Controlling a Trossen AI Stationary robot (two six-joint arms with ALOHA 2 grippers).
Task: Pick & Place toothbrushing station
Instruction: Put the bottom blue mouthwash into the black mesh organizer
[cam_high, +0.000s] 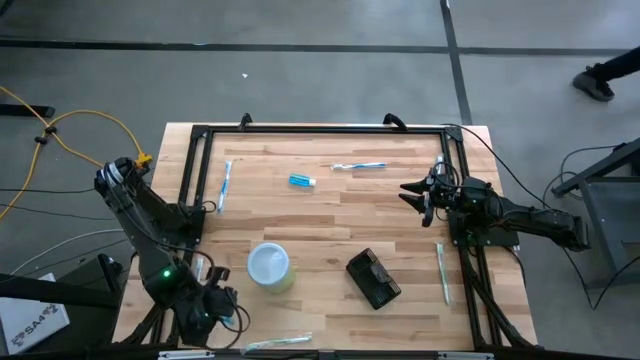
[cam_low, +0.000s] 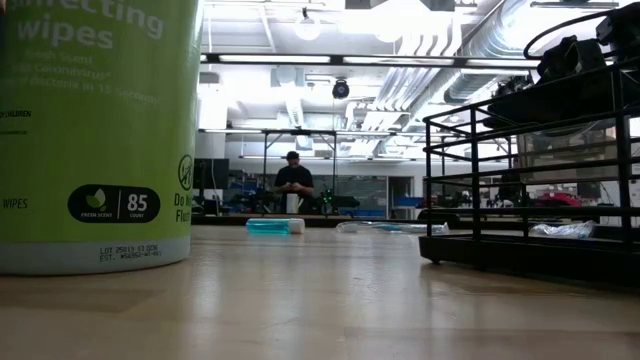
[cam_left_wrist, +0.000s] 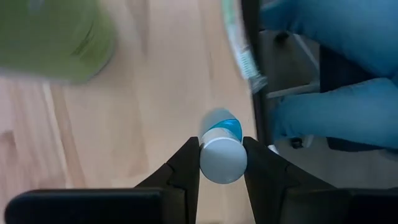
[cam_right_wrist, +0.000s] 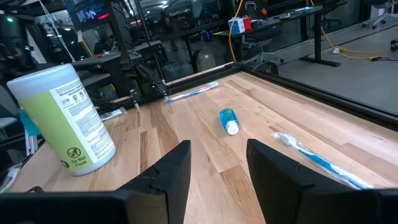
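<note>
The toothbrushing station (cam_high: 373, 279) lies on the bench (cam_high: 330, 215), near right of the wipes canister (cam_high: 269, 266). The left claw (cam_left_wrist: 222, 163) grips a small blue tube (cam_left_wrist: 222, 149) at the near-left corner. The right claw (cam_high: 414, 194) hovers open at the right.

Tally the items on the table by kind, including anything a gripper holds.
Toothbrushes: 5
Tubes: 2, one in the left gripper
Wipes canister: 1
Black holder: 1
Total: 9

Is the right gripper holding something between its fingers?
No: in the right wrist view, the right gripper is open, with only bare wooden table between its fingers.
</note>
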